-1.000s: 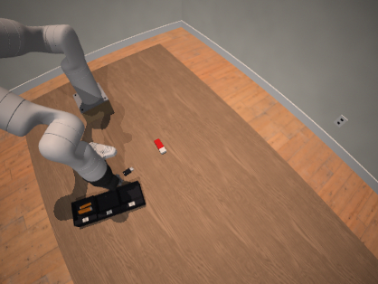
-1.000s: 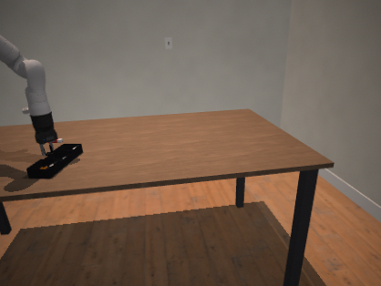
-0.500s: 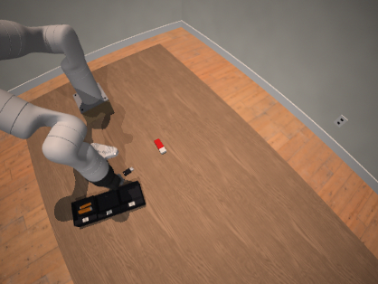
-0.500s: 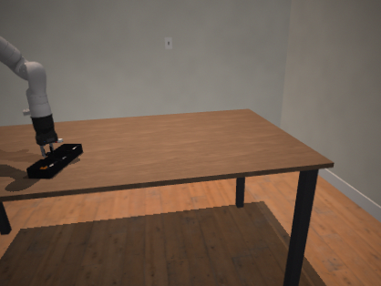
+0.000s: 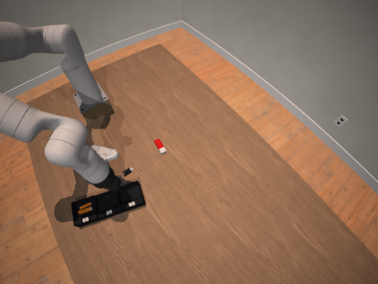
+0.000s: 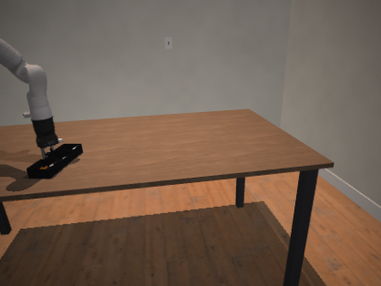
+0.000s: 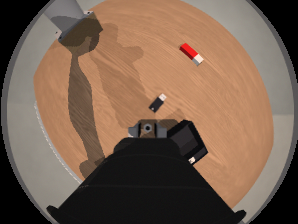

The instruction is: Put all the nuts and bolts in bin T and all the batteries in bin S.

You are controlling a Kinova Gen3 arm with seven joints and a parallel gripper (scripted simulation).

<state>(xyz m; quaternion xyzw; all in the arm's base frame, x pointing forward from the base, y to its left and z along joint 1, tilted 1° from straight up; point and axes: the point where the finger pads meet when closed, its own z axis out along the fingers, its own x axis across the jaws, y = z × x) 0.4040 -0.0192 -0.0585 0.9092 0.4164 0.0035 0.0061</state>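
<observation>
Room: grey-green walls [image 5: 289,59] [image 6: 114,64] and plank floor [image 5: 271,131] [image 6: 205,196] noted around a brown wood-grain table [image 5: 217,181] [image 6: 182,141] [image 7: 235,95].
Arm pose: grey arm [image 5: 68,140] [image 6: 37,82] bent over the table's left part, wrist pointed down.
Gripper: partly open [image 5: 119,182] [image 6: 47,153] [image 7: 147,131], low beside the tray; nothing gripped.
Nut: small grey ring-shaped piece [image 7: 147,128] seen between the parted fingers.
Tray: black, three compartments [image 5: 108,219] [image 6: 46,175] [image 7: 198,135], at near left; labels too small to be read.
Batteries: two orange cells [image 5: 85,208] [image 6: 44,168] seated in the left compartment.
Nearby: black USB stick [image 5: 127,171] [image 7: 157,103] close to the gripper; red-and-white block [image 5: 159,146] [image 7: 191,54] farther right; white textured object [image 5: 106,153] partly hidden by the arm.
</observation>
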